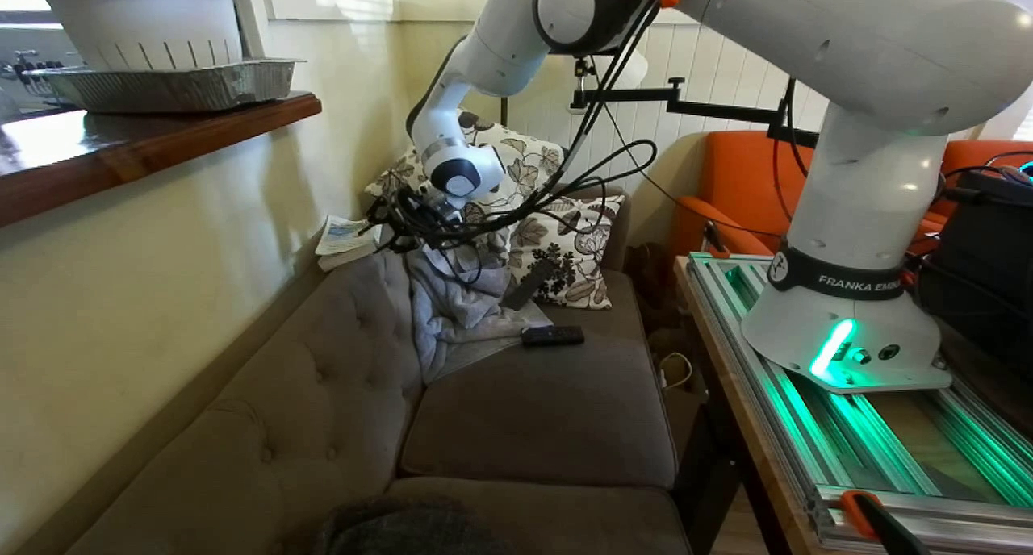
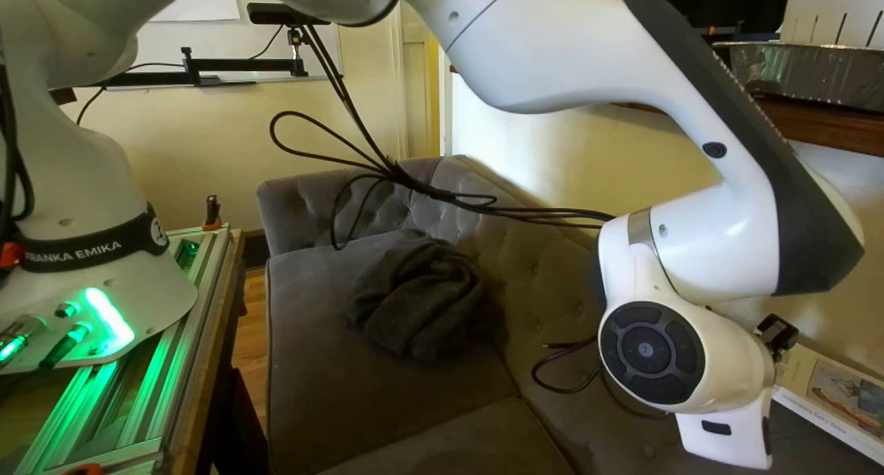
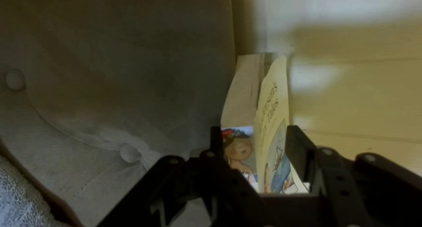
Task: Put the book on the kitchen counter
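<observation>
The book has a cream cover with a blue illustration and "Tales" in its title. In both exterior views the book rests at the top of the sofa back against the wall. Its cover looks lifted in an exterior view. My gripper points at it, with the fingers apart on either side of it. The inner face of the right finger shows, with no visible contact. In an exterior view the gripper is partly hidden by cables. The kitchen counter is a brown wooden ledge above the sofa.
A foil tray and a white tub stand on the counter edge. The grey sofa holds patterned cushions, a light blanket, a black remote and a dark blanket. Loose cables hang along the arm.
</observation>
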Motion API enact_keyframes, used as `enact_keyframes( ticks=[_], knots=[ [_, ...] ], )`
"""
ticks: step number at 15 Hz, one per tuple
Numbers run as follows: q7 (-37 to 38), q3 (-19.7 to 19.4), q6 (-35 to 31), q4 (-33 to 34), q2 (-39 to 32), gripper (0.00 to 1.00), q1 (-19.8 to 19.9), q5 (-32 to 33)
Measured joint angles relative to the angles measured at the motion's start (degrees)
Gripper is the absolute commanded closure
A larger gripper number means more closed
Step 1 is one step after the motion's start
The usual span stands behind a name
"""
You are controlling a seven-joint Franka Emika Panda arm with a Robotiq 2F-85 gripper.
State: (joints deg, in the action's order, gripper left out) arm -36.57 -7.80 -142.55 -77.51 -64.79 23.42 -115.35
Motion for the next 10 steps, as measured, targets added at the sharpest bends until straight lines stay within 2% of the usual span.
enact_keyframes(
  ticks=[1,3,4,8,9,10],
  knots=[
    [-0.11,-0.06,0.66,0.63,-0.72,0.36,-0.11,-0.78],
    [-0.19,-0.24,1.68,1.7,-2.03,0.62,-0.28,-1.83],
    [-0.35,-0.33,1.95,2.16,-2.6,0.62,-0.29,-2.47],
    [-2.34,-1.31,2.46,3.58,-3.96,0.92,-0.27,-6.27],
    [-2.91,-1.67,2.46,3.74,-3.93,0.95,-0.28,-7.53],
    [-3.77,-1.71,2.5,3.81,-3.74,0.91,-0.14,-8.43]
  ],
)
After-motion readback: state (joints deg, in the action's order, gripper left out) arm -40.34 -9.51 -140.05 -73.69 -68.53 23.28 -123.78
